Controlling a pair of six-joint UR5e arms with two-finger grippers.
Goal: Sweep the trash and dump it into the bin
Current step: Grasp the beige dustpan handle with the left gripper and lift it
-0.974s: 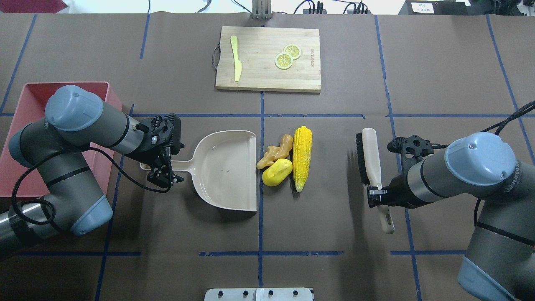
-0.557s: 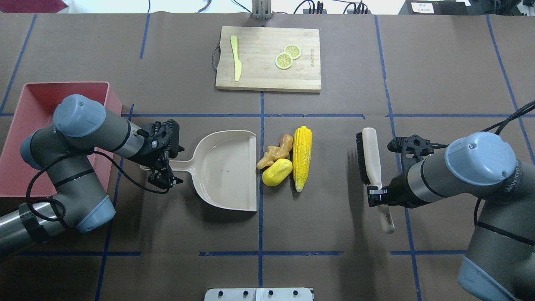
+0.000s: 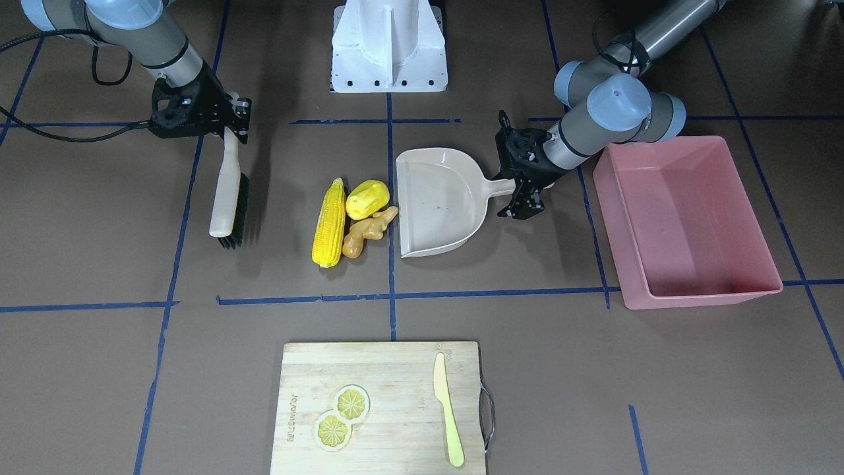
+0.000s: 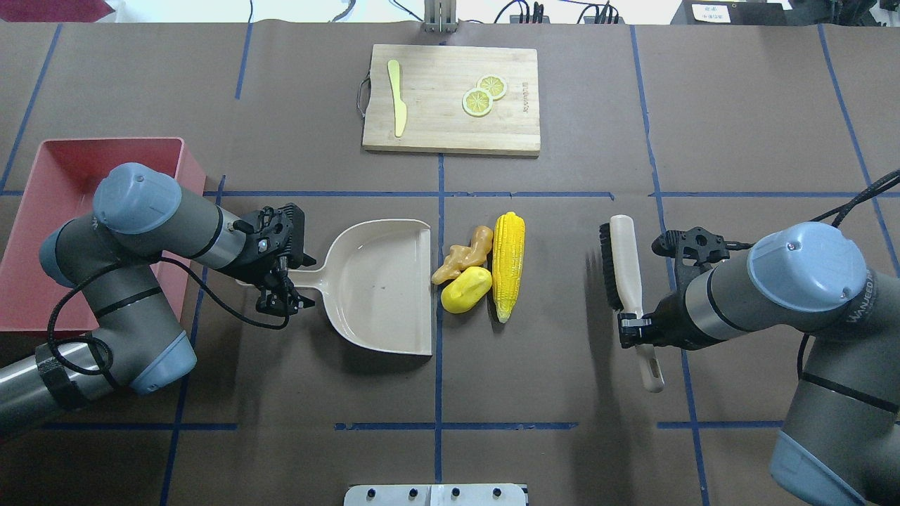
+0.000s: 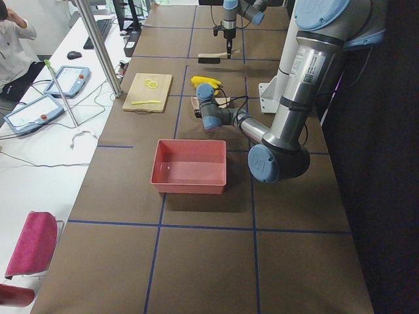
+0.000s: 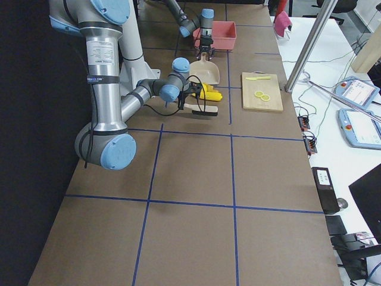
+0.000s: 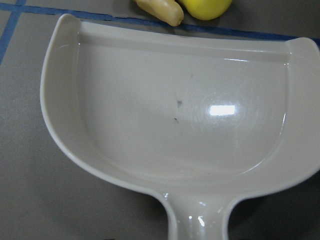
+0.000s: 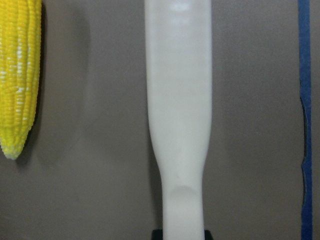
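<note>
1. Over the last second the left arm has folded in. In the overhead view its blue elbow cap has slid lower and toward the middle, and the left gripper [image 4: 283, 301] has settled closer onto the dustpan's handle [image 4: 313, 277]
2. Nothing else has shifted: the dustpan [image 4: 380, 288], the trash and the brush [image 4: 624, 263] lie where they lay, and the right arm has held its pose
3. I read this as the left arm taking hold of the pan to brace it. Sweeping has not begun, and neither the pan nor the bin [image 3: 686, 224] holds anything yet
4. The left fingers are down at the handle, but they are still wide open and only starting to close. The right gripper [image 4: 635, 330] has its fingers clenched on the thin end of the brush, with the bristles facing the trash
5. The trash is bunched on the counter [image 4: 562, 365] just outside the pan's open lip. The ginger root [image 4: 464, 256] and the potato-like lump [image 4: 465, 289] are nearest the lip, and the corn cob [image 4: 508, 263] lies beyond them, well apart from the brush
6. The pan is glossy beige plastic, shallow, with a rounded back wall and a straight lip. The cob is long, ridged and tapered, so it may roll; the lump is smooth and the root knobbly. The brush has a smooth pale back and dense black bristles, and the bin is pink plastic with sloping sides
</note>
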